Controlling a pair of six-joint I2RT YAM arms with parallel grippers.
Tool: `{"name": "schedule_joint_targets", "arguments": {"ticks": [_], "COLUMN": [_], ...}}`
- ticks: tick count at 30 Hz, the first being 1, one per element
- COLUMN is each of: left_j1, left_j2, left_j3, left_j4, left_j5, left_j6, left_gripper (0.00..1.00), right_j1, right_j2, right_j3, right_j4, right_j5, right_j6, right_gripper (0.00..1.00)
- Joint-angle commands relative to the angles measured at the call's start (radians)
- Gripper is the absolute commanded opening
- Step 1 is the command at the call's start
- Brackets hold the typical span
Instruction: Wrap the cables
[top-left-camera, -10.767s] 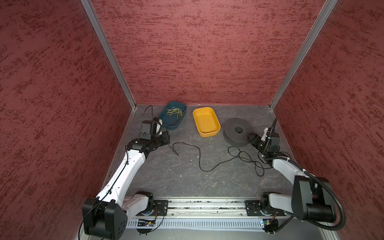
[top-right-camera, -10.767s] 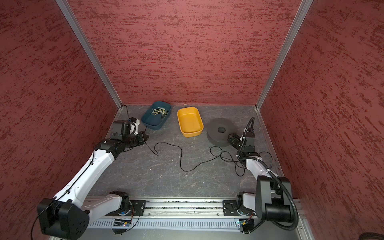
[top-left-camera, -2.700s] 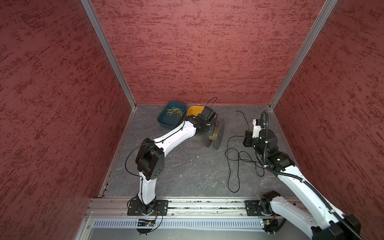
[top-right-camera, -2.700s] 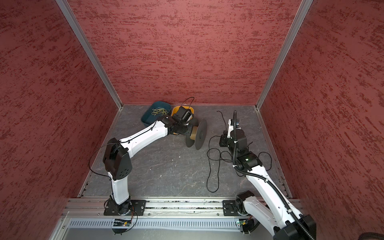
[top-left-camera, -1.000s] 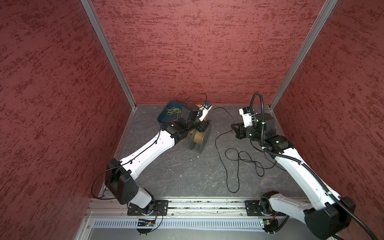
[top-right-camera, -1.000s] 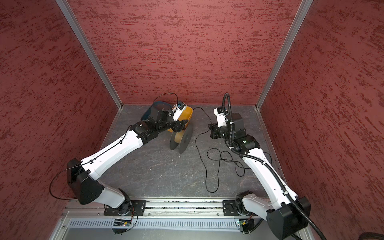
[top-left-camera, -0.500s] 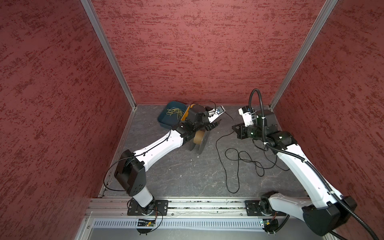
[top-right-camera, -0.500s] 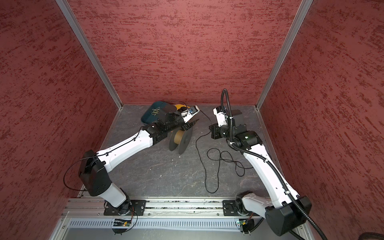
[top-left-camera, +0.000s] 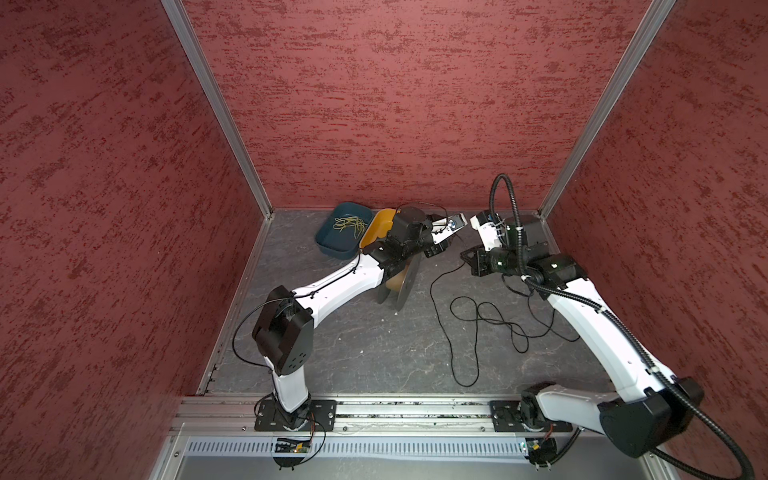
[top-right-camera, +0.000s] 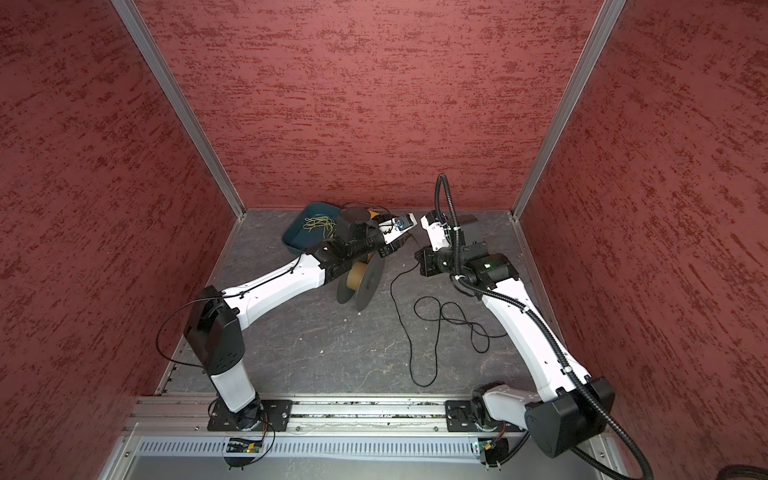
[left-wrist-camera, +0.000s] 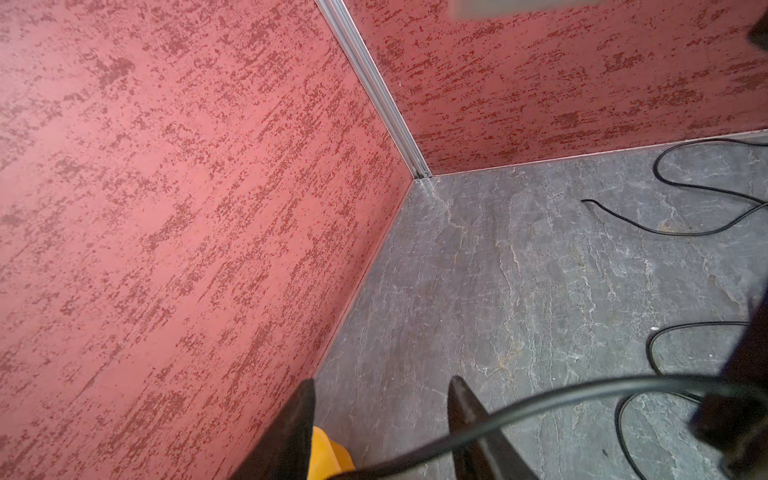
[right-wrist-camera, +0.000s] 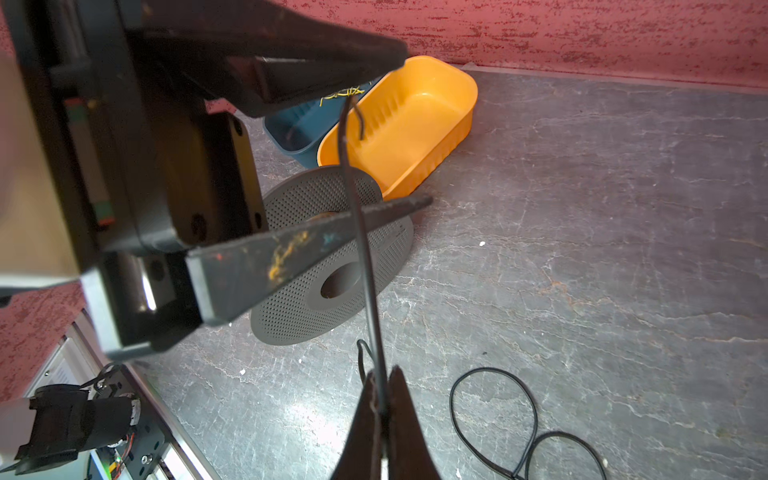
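Red speckled walls (top-left-camera: 374, 104) close in a grey, stone-patterned bench (top-left-camera: 353, 345) on three sides. A thin black cable (right-wrist-camera: 367, 270) lies on the right half of the bench in both top views. It sits in loose loops beside the right arm, with one long bend running toward the front rail.

From those loops it rises to the right tool (right-wrist-camera: 381, 374), whose jaws are pressed together on it (the right wrist view shows the cord pinched right at the tips). Beyond that pinch the cable runs straight across to the left tool (right-wrist-camera: 417, 129) and ends in a small hook by the upper finger.

The left tool's jaws stand apart, and the cable crosses the gap between them. Whether it touches either finger (right-wrist-camera: 299, 249) I cannot tell. In the left wrist view the same cord shows as a blurred line in front of the two dark fingers. The two tools are near each other at the back middle of the bench.

A grey spool (top-right-camera: 370, 282) stands on its edge below the left arm's wrist, its perforated side facing the right arm. Just behind it sits an orange tray (right-wrist-camera: 415, 120), and beside that a blue tray (top-left-camera: 332, 245) holding yellow-green strands (top-left-camera: 351, 224).
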Motion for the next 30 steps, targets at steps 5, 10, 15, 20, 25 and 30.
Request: {"name": "schedule_joint_targets", "arguments": {"ticks": [5, 10, 15, 20, 25, 30], "left_j1": [-0.019, -0.021, -0.015, -0.015, -0.020, -0.027], "left_j2": [-0.006, -0.001, 0.014, 0.035, 0.036, 0.029], "left_j3": [0.011, 0.063, 0.185, 0.291, 0.339, 0.362], "left_j4": [-0.003, -0.082, -0.282, -0.484, -0.631, -0.736], "left_j5": [-0.033, -0.133, -0.221, -0.281, -0.331, -0.353], "left_j6": [0.002, -0.063, -0.198, -0.343, -0.452, -0.534], "left_gripper": [0.15, 0.00, 0.00, 0.00, 0.00, 0.00], "right_j1": [-0.002, -0.003, 0.003, 0.036, 0.081, 0.133], "right_j2": [-0.024, -0.071, -0.184, -0.269, -0.296, -0.252], "right_j3": [-0.006, -0.080, -0.253, -0.424, -0.555, -0.594], "right_j4": [0.062, 0.195, 0.445, 0.679, 0.912, 1.082], "right_j5": [0.029, 0.053, 0.081, 0.154, 0.198, 0.190], "right_j6": [-0.024, 0.019, 0.104, 0.167, 0.182, 0.192], "right_gripper": [0.00, 0.44, 0.64, 0.68, 0.69, 0.68]}}
